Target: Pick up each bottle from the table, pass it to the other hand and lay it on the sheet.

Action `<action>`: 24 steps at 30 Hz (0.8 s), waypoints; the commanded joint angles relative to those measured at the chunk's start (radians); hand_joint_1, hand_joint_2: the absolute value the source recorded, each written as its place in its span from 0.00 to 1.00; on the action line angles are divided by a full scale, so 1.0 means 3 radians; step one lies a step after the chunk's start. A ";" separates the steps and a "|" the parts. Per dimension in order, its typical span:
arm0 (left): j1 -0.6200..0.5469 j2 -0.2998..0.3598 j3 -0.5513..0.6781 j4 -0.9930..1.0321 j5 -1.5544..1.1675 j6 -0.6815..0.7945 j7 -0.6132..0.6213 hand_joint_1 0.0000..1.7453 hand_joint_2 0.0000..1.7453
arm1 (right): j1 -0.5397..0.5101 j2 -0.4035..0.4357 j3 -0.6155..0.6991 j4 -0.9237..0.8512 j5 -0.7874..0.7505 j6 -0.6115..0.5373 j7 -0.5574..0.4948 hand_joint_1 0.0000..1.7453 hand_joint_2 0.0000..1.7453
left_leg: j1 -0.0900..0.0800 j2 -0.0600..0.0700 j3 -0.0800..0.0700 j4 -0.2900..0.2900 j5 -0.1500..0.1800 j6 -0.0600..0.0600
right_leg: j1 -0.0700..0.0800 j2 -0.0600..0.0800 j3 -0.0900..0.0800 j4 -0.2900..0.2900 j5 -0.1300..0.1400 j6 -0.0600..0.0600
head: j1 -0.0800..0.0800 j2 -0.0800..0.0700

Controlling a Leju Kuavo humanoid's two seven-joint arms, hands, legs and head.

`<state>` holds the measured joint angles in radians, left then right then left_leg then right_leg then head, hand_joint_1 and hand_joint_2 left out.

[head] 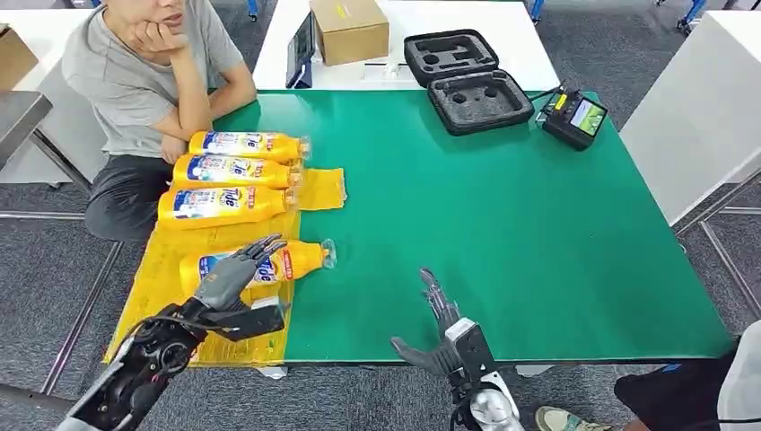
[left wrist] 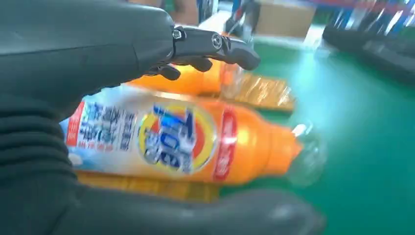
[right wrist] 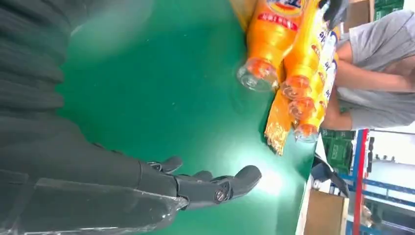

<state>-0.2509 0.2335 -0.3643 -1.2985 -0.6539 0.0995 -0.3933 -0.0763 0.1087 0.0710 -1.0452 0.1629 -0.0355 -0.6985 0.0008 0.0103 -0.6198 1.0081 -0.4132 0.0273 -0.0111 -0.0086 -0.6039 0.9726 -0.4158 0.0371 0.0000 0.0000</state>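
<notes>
While the left hand [head: 235,274] arches open-fingered over the nearest bottle [head: 296,261], the right hand [head: 438,334] hovers spread, empty.

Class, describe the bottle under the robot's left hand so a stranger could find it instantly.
Start at the green table, then the yellow sheet at its left edge. Four orange bottles lie there; it is the nearest bottle, apart from the three side by side, with the left hand over it.
</notes>
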 commanded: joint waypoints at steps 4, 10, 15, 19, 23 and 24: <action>0.0236 -0.0458 0.0223 -0.0609 0.0697 0.0356 -0.0433 0.00 1.00 | 0.0027 0.0061 -0.0003 -0.0129 -0.0024 -0.0032 0.0001 0.00 1.00 | 0.0002 -0.0004 0.0007 0.0000 -0.0005 -0.0003 | 0.0002 0.0000 0.0008 0.0000 -0.0004 -0.0002 | 0.0000 0.0000; 0.0177 -0.0558 0.0206 -0.0548 0.0788 0.0399 -0.0514 0.00 1.00 | -0.0008 0.0069 -0.0019 -0.0076 -0.0016 -0.0030 0.0001 0.00 1.00 | 0.0003 -0.0003 0.0011 -0.0001 -0.0005 -0.0004 | 0.0002 0.0001 0.0011 -0.0001 -0.0004 -0.0003 | 0.0000 0.0000; 0.0114 -0.0692 0.0126 -0.0488 0.0892 0.0419 -0.0627 0.00 1.00 | 0.0041 0.0075 -0.0072 -0.0097 0.0005 -0.0055 0.0001 0.00 1.00 | 0.0003 -0.0015 0.0012 0.0000 -0.0003 -0.0004 | 0.0002 -0.0009 0.0015 0.0000 -0.0006 -0.0003 | -0.0001 0.0000; 0.0329 -0.0810 0.0187 -0.0808 0.1420 0.0279 -0.0827 0.00 1.00 | 0.0347 0.0061 0.0061 -0.0897 -0.0120 -0.0145 0.0001 0.00 1.00 | 0.0001 -0.0008 0.0003 0.0001 -0.0003 -0.0002 | 0.0001 -0.0004 0.0003 0.0001 -0.0004 -0.0002 | 0.0000 0.0000; 0.0609 -0.0950 0.0244 -0.1018 0.2042 0.0142 -0.0992 0.00 1.00 | 0.0553 0.0088 0.0210 -0.1805 -0.0250 -0.0409 0.0001 0.00 1.00 | 0.0000 -0.0003 0.0012 0.0003 -0.0012 -0.0005 | -0.0001 0.0004 0.0010 0.0006 -0.0011 -0.0004 | -0.0001 0.0000; 0.0684 -0.0979 0.0243 -0.1028 0.2148 0.0134 -0.1013 0.00 1.00 | 0.0590 0.0084 0.0284 -0.2017 -0.0262 -0.0503 0.0001 0.00 1.00 | -0.0002 -0.0001 0.0002 0.0004 -0.0009 -0.0003 | -0.0002 0.0006 0.0000 0.0007 -0.0007 -0.0002 | 0.0000 0.0000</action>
<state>-0.1538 0.0310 -0.3197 -1.5281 -0.1860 0.1702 -0.6515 0.0020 0.1228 0.0759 -1.2143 0.1252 -0.0811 -0.6989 0.0009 0.0089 -0.6203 1.0082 -0.4136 0.0276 -0.0110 -0.0088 -0.6040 0.9727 -0.4155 0.0374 0.0000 0.0000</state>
